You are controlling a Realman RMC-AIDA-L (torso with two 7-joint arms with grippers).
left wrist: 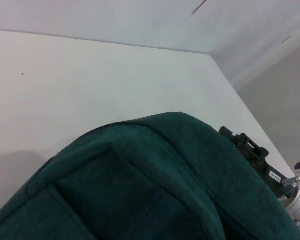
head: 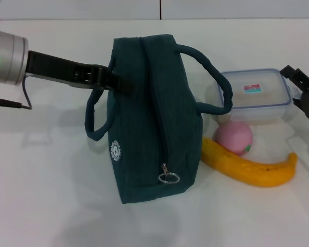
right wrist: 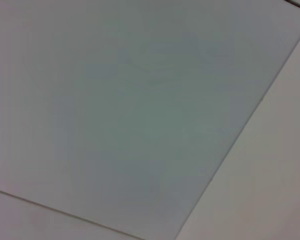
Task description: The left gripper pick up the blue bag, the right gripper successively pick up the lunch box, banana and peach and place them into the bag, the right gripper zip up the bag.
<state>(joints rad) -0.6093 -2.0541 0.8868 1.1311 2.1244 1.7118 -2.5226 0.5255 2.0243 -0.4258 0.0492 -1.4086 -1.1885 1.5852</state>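
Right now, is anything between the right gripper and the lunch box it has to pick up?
Nothing visible does. The right gripper sits just beside the lunch box, with only bare table between them. The peach and banana lie nearer the robot, and a bag handle loop overlaps the box's far side from the gripper.

Your left arm is reaching in level from the left edge, its left tool [head: 112, 80] stretched out sideways. Your right tool [head: 305, 88] is hanging at the right edge, only partly showing.
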